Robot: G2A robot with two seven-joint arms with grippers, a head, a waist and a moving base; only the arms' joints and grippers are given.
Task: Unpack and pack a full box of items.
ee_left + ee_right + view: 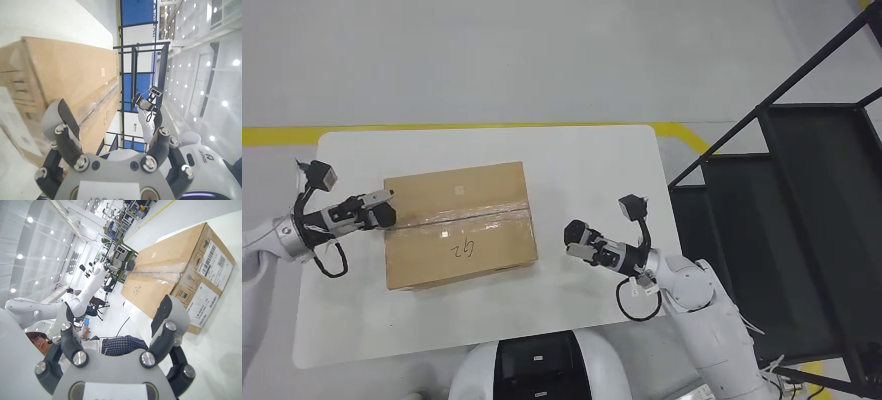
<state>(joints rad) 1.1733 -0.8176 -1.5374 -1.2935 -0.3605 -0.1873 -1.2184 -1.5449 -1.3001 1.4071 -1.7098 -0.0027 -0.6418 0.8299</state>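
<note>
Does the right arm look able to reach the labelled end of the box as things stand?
Probably yes: the open right claw sits apart from the box, facing its labelled end, with bare table between them.

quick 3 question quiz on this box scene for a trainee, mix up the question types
1. True or false: the box on the table is open on top.
2. Which gripper is nearer the box? A) left gripper B) right gripper C) both equally far
3. Fill in: clear ____ runs along the box's top seam.

Key: 1 false, it is shut; 2 A; 3 tape.
</note>
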